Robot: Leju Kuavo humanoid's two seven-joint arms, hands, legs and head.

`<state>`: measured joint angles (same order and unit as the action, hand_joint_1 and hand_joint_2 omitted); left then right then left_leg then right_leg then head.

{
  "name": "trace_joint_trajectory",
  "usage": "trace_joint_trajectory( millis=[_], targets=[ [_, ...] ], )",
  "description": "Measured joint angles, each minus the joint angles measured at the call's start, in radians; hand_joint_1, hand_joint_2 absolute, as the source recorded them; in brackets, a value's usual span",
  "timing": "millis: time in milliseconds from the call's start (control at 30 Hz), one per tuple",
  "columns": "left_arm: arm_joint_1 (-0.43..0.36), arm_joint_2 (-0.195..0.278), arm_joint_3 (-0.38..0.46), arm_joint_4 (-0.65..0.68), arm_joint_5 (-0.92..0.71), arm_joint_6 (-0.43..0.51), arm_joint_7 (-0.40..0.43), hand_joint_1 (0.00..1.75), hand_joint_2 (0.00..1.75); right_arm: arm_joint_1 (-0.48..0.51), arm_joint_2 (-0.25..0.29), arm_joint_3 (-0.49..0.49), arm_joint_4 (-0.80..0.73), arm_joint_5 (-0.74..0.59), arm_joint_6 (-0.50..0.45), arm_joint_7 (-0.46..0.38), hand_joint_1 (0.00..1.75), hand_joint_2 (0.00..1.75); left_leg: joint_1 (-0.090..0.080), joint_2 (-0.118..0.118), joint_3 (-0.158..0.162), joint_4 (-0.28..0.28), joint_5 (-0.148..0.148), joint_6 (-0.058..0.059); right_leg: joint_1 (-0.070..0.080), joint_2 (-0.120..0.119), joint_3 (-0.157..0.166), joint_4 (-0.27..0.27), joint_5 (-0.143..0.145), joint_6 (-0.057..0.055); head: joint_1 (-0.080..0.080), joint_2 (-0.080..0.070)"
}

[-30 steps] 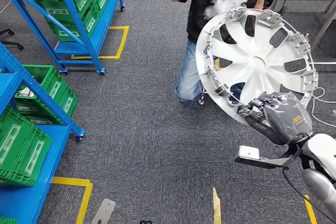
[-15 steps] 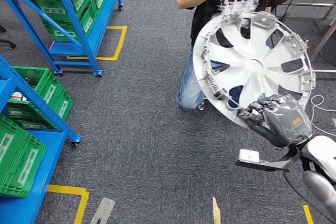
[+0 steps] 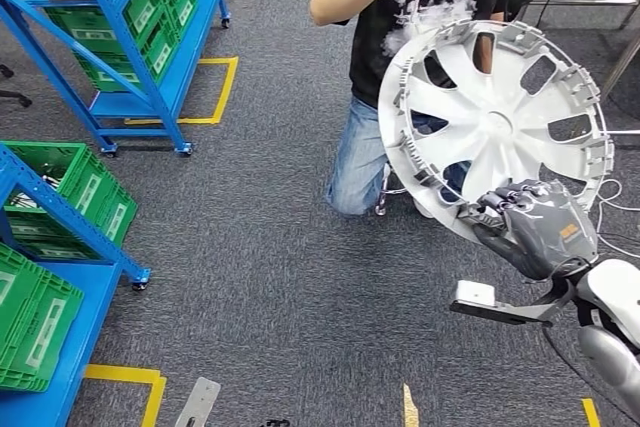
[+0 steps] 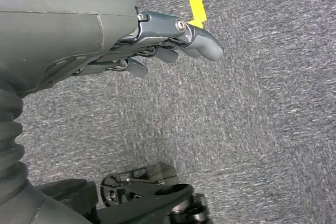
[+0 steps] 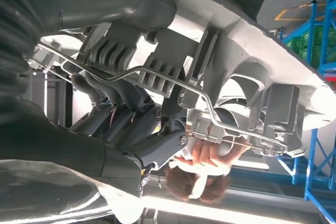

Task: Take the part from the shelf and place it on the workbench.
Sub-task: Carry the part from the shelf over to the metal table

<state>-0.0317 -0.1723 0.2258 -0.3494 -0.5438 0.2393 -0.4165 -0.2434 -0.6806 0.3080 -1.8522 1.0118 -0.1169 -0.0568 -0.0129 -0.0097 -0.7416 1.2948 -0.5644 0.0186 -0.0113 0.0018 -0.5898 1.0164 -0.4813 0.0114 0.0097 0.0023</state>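
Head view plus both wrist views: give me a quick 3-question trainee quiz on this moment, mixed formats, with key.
1. True or false: the right hand grips the silver plastic wheel cover at its lower rim.
2. Multiple choice: the left hand is A) holding a green crate, B) holding nothing above grey carpet, C) touching the wheel cover.
3. Fill in: behind the wheel cover, a person in a black shirt and jeans ____ on the carpet, near the blue metal shelf rack with green plastic crates.

Key: 1 true; 2 B; 3 kneels.
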Motion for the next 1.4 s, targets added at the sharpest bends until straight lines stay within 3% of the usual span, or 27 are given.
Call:
trace_joint_trajectory(
  millis=[67, 133, 233, 300, 400, 467, 500, 533, 600, 667, 800, 867, 933, 967, 1000, 1033, 1100, 1167, 1300, 1333, 1400],
  targets=[
    [0.000, 0.000, 0.000, 0.000, 0.000, 0.003, 0.001, 0.00, 1.75, 0.001, 0.000, 0.000, -0.001, 0.001, -0.002, 0.000, 1.75, 1.75, -0.002, 0.000, 0.045, -0.120, 0.078, 0.010, 0.002, 0.001, 0.008, 0.000, -0.006, 0.000, 0.000, 0.000],
    [-0.002, 0.000, 0.000, 0.000, 0.001, 0.006, 0.002, 0.00, 1.75, 0.001, 0.000, -0.001, -0.002, -0.004, -0.002, 0.001, 1.75, 1.75, -0.008, 0.000, 0.087, -0.231, 0.121, 0.020, 0.002, 0.002, 0.011, -0.001, -0.009, 0.004, 0.000, 0.000],
    [-0.001, 0.001, 0.000, 0.000, 0.004, 0.009, 0.004, 0.00, 1.75, 0.002, 0.000, -0.004, -0.002, -0.030, 0.005, 0.003, 1.75, 1.75, -0.013, -0.001, 0.102, -0.268, 0.126, 0.028, 0.000, 0.001, 0.007, -0.003, -0.013, 0.019, 0.000, 0.000],
    [0.000, 0.001, 0.000, 0.000, 0.005, 0.011, 0.005, 0.00, 1.75, 0.002, -0.001, -0.007, -0.002, -0.050, 0.013, 0.004, 1.75, 1.75, -0.009, -0.001, 0.111, -0.281, 0.133, 0.035, -0.001, 0.000, -0.004, 0.019, -0.033, 0.028, 0.002, 0.000],
    [-0.002, -0.002, 0.000, 0.000, 0.007, 0.010, 0.005, 0.00, 1.75, 0.003, -0.001, -0.010, -0.003, -0.066, 0.021, 0.006, 1.75, 1.75, -0.006, 0.001, 0.117, -0.287, 0.134, 0.042, -0.003, 0.000, -0.084, 0.180, -0.111, 0.038, 0.005, 0.000],
    [-0.002, -0.003, 0.000, 0.000, 0.008, 0.009, 0.005, 0.00, 1.75, 0.006, -0.001, -0.010, -0.003, -0.069, 0.022, 0.006, 1.75, 1.75, -0.006, 0.001, 0.117, -0.286, 0.133, 0.043, -0.004, -0.001, -0.135, 0.270, -0.135, 0.044, 0.005, 0.000],
    [-0.002, -0.003, 0.000, 0.000, 0.009, 0.009, 0.005, 0.00, 1.75, 0.007, -0.001, -0.010, -0.003, -0.070, 0.023, 0.006, 1.75, 1.75, -0.006, 0.001, 0.117, -0.285, 0.132, 0.043, -0.006, -0.001, -0.137, 0.266, -0.120, 0.047, 0.005, 0.000],
    [-0.002, -0.004, 0.000, 0.000, 0.009, 0.009, 0.005, 0.00, 1.75, 0.007, -0.001, -0.010, -0.003, -0.071, 0.023, 0.006, 1.75, 1.75, -0.005, 0.001, 0.117, -0.283, 0.131, 0.042, -0.008, -0.002, -0.118, 0.222, -0.088, 0.049, 0.005, 0.000],
    [-0.002, -0.005, 0.000, 0.000, 0.009, 0.009, 0.005, 0.00, 1.75, 0.006, -0.001, -0.011, -0.003, -0.074, 0.024, 0.006, 1.75, 1.75, -0.007, 0.000, 0.117, -0.275, 0.125, 0.034, -0.011, -0.011, -0.050, 0.085, -0.026, 0.052, 0.006, 0.000],
    [-0.001, -0.005, 0.000, 0.000, 0.010, 0.009, 0.005, 0.00, 1.75, 0.006, -0.001, -0.013, -0.004, -0.078, 0.026, 0.006, 1.75, 1.75, -0.012, 0.000, 0.114, -0.267, 0.121, 0.025, -0.010, -0.015, -0.008, 0.009, -0.005, 0.045, 0.005, 0.000],
    [0.002, -0.005, 0.000, 0.000, 0.010, 0.010, 0.005, 0.00, 1.75, 0.007, -0.001, -0.015, -0.004, -0.085, 0.029, 0.006, 1.75, 1.75, -0.009, 0.005, 0.107, -0.245, 0.104, 0.010, -0.010, -0.005, -0.002, 0.003, -0.001, 0.024, 0.002, 0.000],
    [0.001, -0.006, 0.000, 0.000, 0.010, 0.010, 0.005, 0.00, 1.75, 0.006, -0.001, -0.019, -0.004, -0.087, 0.030, 0.008, 1.75, 1.75, -0.005, 0.005, 0.074, -0.159, 0.049, -0.001, -0.011, -0.003, -0.001, 0.002, 0.000, 0.015, 0.001, 0.000],
    [0.002, -0.006, 0.000, 0.000, 0.011, 0.010, 0.005, 0.00, 1.75, 0.006, -0.001, -0.021, -0.004, -0.087, 0.030, 0.008, 1.75, 1.75, -0.001, 0.005, 0.022, -0.030, -0.012, -0.007, -0.010, 0.003, -0.001, 0.002, 0.000, 0.011, 0.000, 0.000],
    [0.003, -0.006, 0.000, 0.000, 0.011, 0.010, 0.005, 0.00, 1.75, 0.006, 0.000, -0.022, -0.004, -0.087, 0.031, 0.008, 1.75, 1.75, 0.001, 0.005, 0.006, 0.013, -0.024, -0.007, -0.009, 0.006, -0.001, 0.002, 0.000, 0.011, 0.000, 0.000],
    [0.003, -0.006, 0.000, 0.000, 0.011, 0.010, 0.005, 0.00, 1.75, 0.006, 0.000, -0.022, -0.004, -0.087, 0.032, 0.008, 1.75, 1.75, 0.001, 0.005, 0.004, 0.021, -0.018, -0.006, -0.009, 0.011, -0.001, 0.002, 0.000, 0.011, 0.000, 0.000],
    [0.003, -0.006, 0.000, 0.000, 0.011, 0.010, 0.005, 0.00, 1.75, 0.006, 0.000, -0.022, -0.004, -0.087, 0.033, 0.008, 1.75, 1.75, 0.002, 0.004, 0.019, -0.008, 0.005, -0.004, -0.009, 0.016, 0.000, 0.003, 0.000, 0.011, 0.000, 0.000],
    [0.003, -0.006, 0.000, 0.000, 0.011, 0.010, 0.005, 0.00, 1.75, 0.005, -0.001, -0.022, -0.004, -0.088, 0.035, 0.007, 1.75, 1.75, 0.002, -0.010, 0.081, -0.136, 0.070, 0.003, -0.009, 0.027, 0.001, 0.003, 0.000, 0.012, 0.001, 0.000],
    [0.003, -0.006, 0.000, 0.000, 0.012, 0.010, 0.005, 0.00, 1.75, 0.004, -0.001, -0.022, -0.004, -0.089, 0.036, 0.007, 1.75, 1.75, 0.002, -0.027, 0.125, -0.234, 0.098, 0.007, -0.008, 0.036, -0.004, 0.005, 0.000, 0.018, 0.001, 0.000],
    [0.002, -0.006, 0.000, 0.000, 0.012, 0.011, 0.005, 0.00, 1.75, 0.005, -0.001, -0.025, -0.004, -0.089, 0.036, 0.008, 1.75, 1.75, 0.001, -0.016, 0.135, -0.265, 0.099, 0.020, -0.014, 0.040, -0.019, 0.011, -0.005, 0.038, 0.002, 0.000],
    [0.001, -0.006, 0.000, 0.000, 0.012, 0.012, 0.005, 0.00, 1.75, 0.004, -0.001, -0.025, -0.004, -0.089, 0.037, 0.008, 1.75, 1.75, 0.002, -0.011, 0.137, -0.270, 0.102, 0.026, -0.014, 0.032, -0.032, 0.034, -0.020, 0.042, 0.004, 0.000],
    [0.001, -0.007, 0.000, 0.000, 0.012, 0.012, 0.005, 0.00, 1.75, 0.004, -0.001, -0.026, -0.004, -0.089, 0.037, 0.007, 1.75, 1.75, 0.001, 0.001, 0.139, -0.273, 0.103, 0.033, -0.012, 0.013, -0.085, 0.145, -0.077, 0.045, 0.007, 0.000]
  ],
)
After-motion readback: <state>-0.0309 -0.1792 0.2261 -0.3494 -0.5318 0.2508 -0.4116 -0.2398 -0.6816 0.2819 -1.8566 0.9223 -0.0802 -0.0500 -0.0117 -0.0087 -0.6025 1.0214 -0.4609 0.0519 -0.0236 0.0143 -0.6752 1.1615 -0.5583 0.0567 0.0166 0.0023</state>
